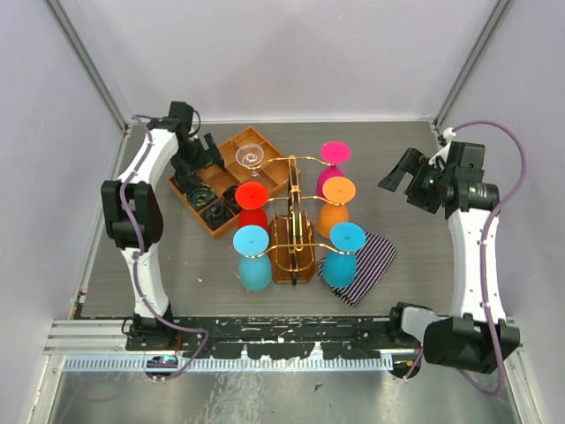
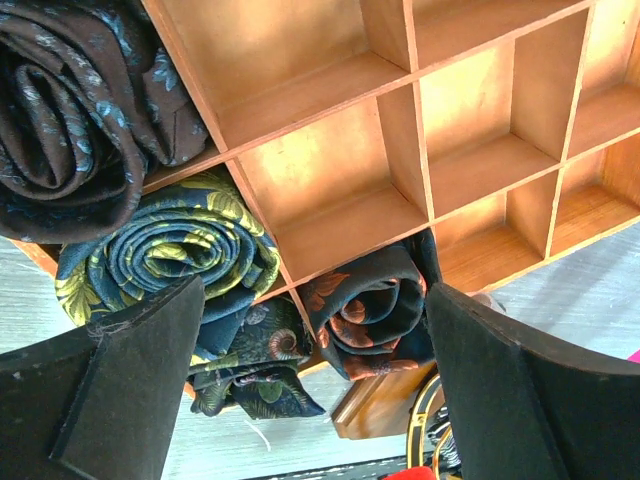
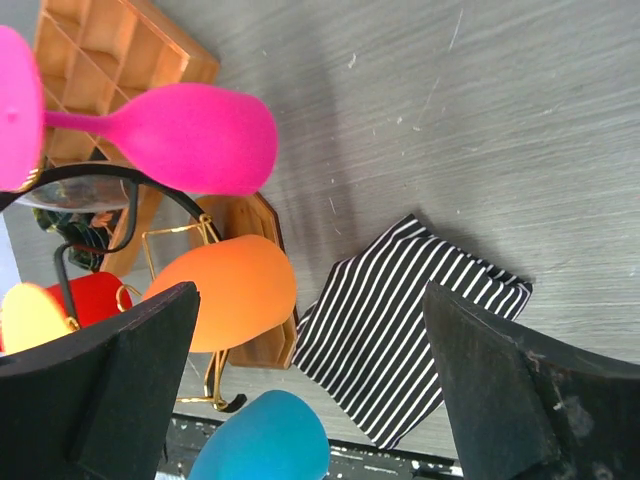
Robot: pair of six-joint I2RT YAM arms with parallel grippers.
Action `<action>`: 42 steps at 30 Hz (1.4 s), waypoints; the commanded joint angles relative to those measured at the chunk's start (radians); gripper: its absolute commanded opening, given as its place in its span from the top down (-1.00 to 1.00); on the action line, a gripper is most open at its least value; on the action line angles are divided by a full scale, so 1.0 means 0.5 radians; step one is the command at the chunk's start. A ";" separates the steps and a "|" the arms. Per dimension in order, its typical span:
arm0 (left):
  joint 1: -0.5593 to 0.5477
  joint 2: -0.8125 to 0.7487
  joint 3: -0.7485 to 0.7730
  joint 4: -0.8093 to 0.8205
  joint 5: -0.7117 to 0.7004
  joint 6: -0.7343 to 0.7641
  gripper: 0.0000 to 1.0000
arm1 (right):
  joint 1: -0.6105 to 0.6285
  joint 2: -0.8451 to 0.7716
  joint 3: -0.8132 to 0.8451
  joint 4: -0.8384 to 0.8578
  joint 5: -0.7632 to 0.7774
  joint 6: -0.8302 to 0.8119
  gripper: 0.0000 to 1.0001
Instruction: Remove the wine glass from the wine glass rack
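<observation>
The gold wire wine glass rack (image 1: pixel 294 208) stands on its brown wooden base (image 1: pixel 292 269) at the table's middle. Coloured wine glasses hang on it upside down: pink (image 1: pixel 334 155), orange (image 1: pixel 336 201) and blue (image 1: pixel 344 249) on the right, red (image 1: pixel 252 205) and blue (image 1: pixel 252 258) on the left. My left gripper (image 1: pixel 205 152) is open and empty over the orange tray (image 1: pixel 250 131). My right gripper (image 1: pixel 399 175) is open and empty, right of the rack and apart from it. The right wrist view shows the pink (image 3: pixel 190 135), orange (image 3: pixel 225 290) and blue (image 3: pixel 265 440) glasses.
A clear glass (image 1: pixel 251 157) hangs upside down on the rack over the orange compartment tray, which holds rolled ties (image 2: pixel 170 255). The rack base corner (image 2: pixel 385 400) shows between the left fingers. A striped cloth (image 1: pixel 366 265) lies right of the rack, also in the right wrist view (image 3: pixel 410 320).
</observation>
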 commanded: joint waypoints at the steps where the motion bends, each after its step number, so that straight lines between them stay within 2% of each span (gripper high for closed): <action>1: -0.054 -0.088 0.036 -0.014 -0.028 0.129 -0.99 | 0.003 -0.163 0.126 0.076 0.131 -0.020 -0.99; 4: -0.101 -0.124 0.072 -0.079 -0.081 0.185 -0.98 | 0.013 -0.079 0.186 -0.029 0.169 -0.055 -0.99; 8: -0.115 -0.276 -0.044 -0.038 -0.111 0.188 -0.98 | 0.014 -0.007 0.184 -0.062 0.186 -0.061 -0.99; 12: -0.113 -0.484 -0.167 -0.052 -0.104 0.213 -0.97 | 0.017 0.089 0.336 -0.103 0.191 -0.043 -0.99; 16: -0.115 -0.623 -0.305 0.105 -0.061 0.180 -1.00 | 0.037 0.199 0.430 -0.119 0.262 -0.020 -0.99; 20: -0.121 -0.340 -0.077 0.007 -0.032 0.218 -0.85 | 0.069 0.235 0.403 -0.091 0.132 0.025 -0.99; 27: -0.209 0.169 0.456 -0.268 -0.287 0.320 -0.85 | 0.116 0.172 0.405 -0.157 0.151 -0.021 -0.99; 35: -0.184 0.468 0.753 -0.323 -0.263 0.201 -0.87 | 0.116 0.141 0.382 -0.137 0.009 0.034 -0.99; 42: -0.201 0.692 0.975 -0.472 -0.434 0.200 -0.86 | 0.115 0.151 0.433 -0.136 0.016 0.024 -0.99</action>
